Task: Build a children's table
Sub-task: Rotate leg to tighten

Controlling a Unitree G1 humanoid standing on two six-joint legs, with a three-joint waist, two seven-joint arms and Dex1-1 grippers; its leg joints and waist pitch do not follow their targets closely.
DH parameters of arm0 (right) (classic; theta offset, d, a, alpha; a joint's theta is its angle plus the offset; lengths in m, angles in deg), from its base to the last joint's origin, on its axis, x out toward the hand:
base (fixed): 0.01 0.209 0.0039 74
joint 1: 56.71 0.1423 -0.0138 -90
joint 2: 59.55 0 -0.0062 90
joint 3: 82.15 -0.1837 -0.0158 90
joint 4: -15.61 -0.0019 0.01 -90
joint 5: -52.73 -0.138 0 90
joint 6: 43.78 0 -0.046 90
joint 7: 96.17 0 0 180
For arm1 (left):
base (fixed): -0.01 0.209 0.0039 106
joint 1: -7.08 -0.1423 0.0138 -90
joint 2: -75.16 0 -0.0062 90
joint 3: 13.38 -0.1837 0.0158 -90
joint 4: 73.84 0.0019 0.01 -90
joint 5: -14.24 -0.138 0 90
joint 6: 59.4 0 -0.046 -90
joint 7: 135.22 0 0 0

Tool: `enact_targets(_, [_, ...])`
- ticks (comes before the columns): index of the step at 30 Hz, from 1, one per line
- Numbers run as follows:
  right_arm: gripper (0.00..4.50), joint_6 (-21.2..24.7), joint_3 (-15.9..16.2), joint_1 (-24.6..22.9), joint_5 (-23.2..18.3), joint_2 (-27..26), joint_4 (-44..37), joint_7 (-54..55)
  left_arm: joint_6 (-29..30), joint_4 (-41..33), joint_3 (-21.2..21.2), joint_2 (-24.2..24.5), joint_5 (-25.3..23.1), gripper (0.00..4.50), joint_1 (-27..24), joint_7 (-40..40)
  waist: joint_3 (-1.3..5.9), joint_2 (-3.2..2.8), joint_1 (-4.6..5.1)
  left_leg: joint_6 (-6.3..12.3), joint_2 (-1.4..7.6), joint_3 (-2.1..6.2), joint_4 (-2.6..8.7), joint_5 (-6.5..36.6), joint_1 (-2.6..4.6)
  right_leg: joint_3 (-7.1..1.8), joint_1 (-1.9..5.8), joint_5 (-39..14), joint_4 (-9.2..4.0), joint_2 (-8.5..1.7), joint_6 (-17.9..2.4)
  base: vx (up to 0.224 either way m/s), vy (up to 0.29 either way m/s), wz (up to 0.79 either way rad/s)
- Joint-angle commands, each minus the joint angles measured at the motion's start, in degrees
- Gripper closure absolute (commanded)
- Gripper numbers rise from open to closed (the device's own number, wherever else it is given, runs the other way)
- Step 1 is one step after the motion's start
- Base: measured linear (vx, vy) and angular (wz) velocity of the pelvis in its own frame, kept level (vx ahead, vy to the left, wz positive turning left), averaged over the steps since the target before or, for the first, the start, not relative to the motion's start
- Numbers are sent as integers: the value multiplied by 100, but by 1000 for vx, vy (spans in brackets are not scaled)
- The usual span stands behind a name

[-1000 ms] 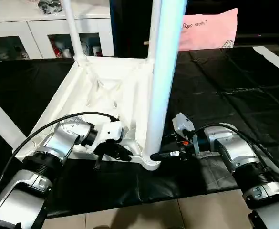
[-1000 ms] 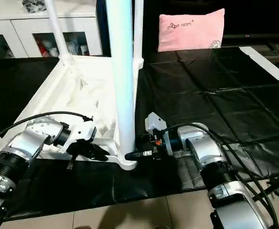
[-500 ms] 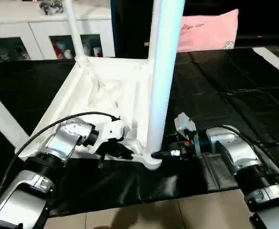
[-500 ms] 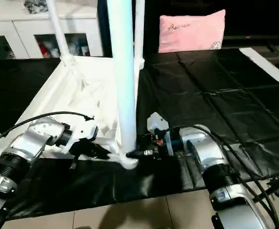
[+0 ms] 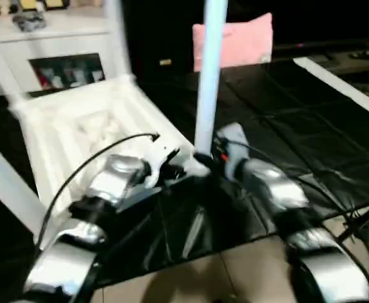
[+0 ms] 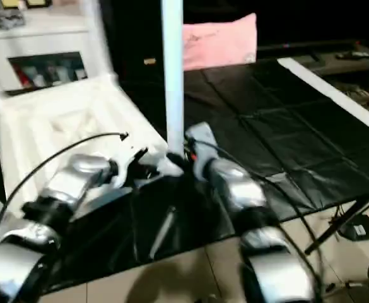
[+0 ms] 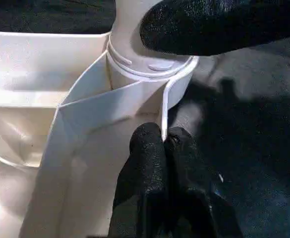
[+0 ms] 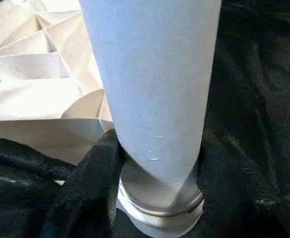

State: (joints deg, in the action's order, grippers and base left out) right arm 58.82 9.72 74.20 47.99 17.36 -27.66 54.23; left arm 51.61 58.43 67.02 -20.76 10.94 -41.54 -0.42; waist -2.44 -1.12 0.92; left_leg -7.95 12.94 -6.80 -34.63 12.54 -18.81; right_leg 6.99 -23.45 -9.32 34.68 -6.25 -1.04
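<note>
On the left, the white tabletop is lying upside down on the black sheet, ribbed side up, and it is now sitting turned from where it was a second ago, its near corner swung toward the middle between the two silver forearms. Part of that shift is the head camera moving, but both wrists are turning too. The left gripper is pressed shut, its black fingers pinching the thin rim of the tabletop right beside the corner socket. In the middle, the leg is standing upright in that socket, where it stood before. On the right, the right gripper is clamped around the base of the leg, fingers half apart to take its width. To me this looks like the leg being seated or twisted home, with other legs already standing at the far corners.
</note>
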Motion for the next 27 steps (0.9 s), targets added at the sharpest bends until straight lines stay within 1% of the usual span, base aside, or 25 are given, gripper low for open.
enact_targets(1, [216, 207, 414, -43, -90, -670, 329, -337, -12, -183, -38, -384, 150, 450, 298, 208, 328, 37, -48, 409, -149, -187, 441, 1295, -196, -170, 353, -2466, -545, -108, -790, 0, 0, 0])
enact_targets(2, [181, 195, 319, -29, -113, -696, 326, -329, 64, -250, -33, -379, 107, 450, 274, 240, 340, 43, -48, 440, -137, -190, 446, 1189, -199, -193, 369, -2185, -501, -107, -918, 0, 0, 0])
enact_targets(3, [179, 189, 273, -29, -127, -694, 314, -326, 93, -281, -32, -364, 92, 450, 258, 239, 340, 43, -48, 440, -137, -190, 446, 1189, -199, -193, 369, -2185, -501, -107, -918, 0, 0, 0])
enact_targets(4, [177, 178, 241, -31, -135, -685, 303, -327, 106, -304, -35, -345, 79, 450, 243, 232, 342, 36, -48, 468, -136, -195, 443, 1114, -200, -202, 377, -2024, -487, -113, -1007, 0, 0, 0])
enact_targets(5, [160, 75, 213, -69, -121, -574, 244, -381, 16, -332, -85, -215, 16, 450, 181, 140, 343, 33, -47, 499, -138, -199, 440, 1065, -200, -202, 384, -1954, -489, -115, -1047, 0, 0, 0])
enact_targets(6, [160, 44, 213, -109, -133, -479, 176, -467, -94, -312, -157, -105, -67, 450, 146, 82, 354, 31, -47, 515, -141, -201, 432, 1005, -204, -203, 391, -1926, -480, -115, -1067, 0, 0, 0])
enact_targets(7, [136, 44, 213, -109, -133, -479, 176, -467, -94, -312, -157, -105, -67, 450, 146, 82, 366, 31, -56, 521, -139, -192, 436, 941, -212, -205, 403, -1858, -466, -119, -1078, 0, 0, 0])
enact_targets(8, [131, 13, 213, -135, -152, -392, 126, -534, -255, -270, -257, 8, -177, 450, 115, 43, 364, 21, -59, 541, -139, -194, 435, 851, -229, -210, 403, -1727, -460, -116, -1110, 0, 0, 0])
enact_targets(9, [131, -1, 210, -148, -168, -343, 98, -574, -359, -239, -323, 76, -249, 450, 98, 26, 364, 24, -63, 559, -135, -196, 432, 806, -230, -215, 406, -1618, -449, -113, -1149, 0, 0, 0])
enact_targets(10, [121, -34, 223, -189, -185, -255, 18, -699, -413, -224, -331, 129, -240, 450, 69, -51, 359, -32, -62, 543, -130, -197, 433, 812, -223, -219, 405, -1567, -431, -113, -1190, 0, 0, 0])
enact_targets(11, [121, -89, 246, -251, -206, -123, -104, -892, -479, -205, -328, 198, -207, 450, 24, -173, 353, -17, -73, 551, -132, -200, 436, 849, -218, -213, 404, -1594, -459, -106, -1158, 0, 0, 0])
enact_targets(12, [107, -147, 265, -299, -217, -22, -196, -1045, -548, -219, -344, 253, -194, 450, -8, -287, 358, 1, -83, 572, -129, -209, 427, 876, -213, -224, 405, -1585, -448, -111, -1196, 0, 0, 0])
enact_targets(13, [87, -177, 276, -324, -222, 32, -245, -1127, -585, -227, -353, 282, -187, 450, -25, -348, 357, -2, -99, 583, -127, -210, 433, 875, -215, -223, 411, -1599, -461, -111, -1192, 0, 0, 0])
enact_targets(14, [87, -282, 266, -427, -275, 306, -472, -1577, -821, -281, -464, 466, -227, 450, -116, -688, 361, 3, -121, 598, -122, -213, 430, 856, -214, -228, 405, -1574, -457, -116, -1195, 0, 0, 0])
enact_targets(15, [82, -311, 259, -456, -303, 418, -551, -1764, -876, -310, -487, 526, -208, 450, -150, -844, 364, 6, -147, 625, -115, -208, 432, 839, -222, -231, 417, -1520, -438, -110, -1203, 0, 0, 0])
enact_targets(16, [73, -349, 229, -492, -334, 582, -659, -2066, -897, -365, -496, 606, -153, 450, -202, -1079, 364, 1, -156, 654, -103, -213, 430, 826, -214, -240, 402, -1425, -431, -113, -1242, 0, 0, 0])
enact_targets(17, [73, -390, 241, -508, -328, 708, -721, -2265, -943, -398, -517, 665, -114, 450, -233, -1274, 365, 56, -156, 651, -96, -219, 432, 817, -216, -242, 406, -1413, -429, -114, -1253, 0, 0, 0])
enact_targets(18, [58, -417, 253, -518, -317, 783, -755, -2381, -973, -416, -533, 700, -97, 450, -249, -1386, 360, 26, -176, 651, -101, -216, 436, 810, -214, -241, 402, -1454, -422, -117, -1278, 0, 0, 0])
enact_targets(19, [42, -496, 309, -535, -290, 917, -799, -2590, -1152, -416, -579, 775, -75, 450, -277, -1583, 359, 33, -174, 642, -92, -216, 438, 817, -214, -241, 400, -1463, -418, -122, -1281, 0, 0, 0])
enact_targets(21, [42, -551, 374, -552, -274, 1034, -835, -2803, -1328, -422, -603, 837, -8, 450, -312, -1810, 352, 22, -200, 627, -86, -218, 443, 859, -193, -246, 384, -1554, -435, -126, -1272, 0, 0, 0])
enact_targets(22, [36, -674, 478, -610, -298, 1215, -947, -3189, -1421, -440, -638, 922, 141, 450, -353, -2167, 353, 36, -231, 627, -81, -226, 443, 840, -189, -254, 385, -1551, -426, -128, -1266, 0, 0, 0])
enact_targets(23, [8, -735, 522, -629, -287, 1264, -977, -3295, -1482, -456, -662, 953, 163, 450, -367, -2281, 363, 33, -255, 632, -77, -224, 440, 794, -186, -256, 387, -1493, -414, -133, -1278, 0, 0, 0])
enact_targets(25, [8, -783, 560, -648, -279, 1306, -1007, -3382, -1552, -462, -681, 979, 174, 450, -377, -2380, 362, 28, -315, 641, -58, -233, 443, 665, -170, -273, 366, -1231, -382, -126, -1373, 0, 0, 0])
enact_targets(27, [8, -960, 689, -702, -253, 1472, -1100, -3741, -1733, -474, -786, 1094, 174, 450, -408, -2715, 365, 32, -341, 643, -59, -237, 443, 669, -170, -271, 375, -1195, -377, -126, -1382, 0, 0, 0])
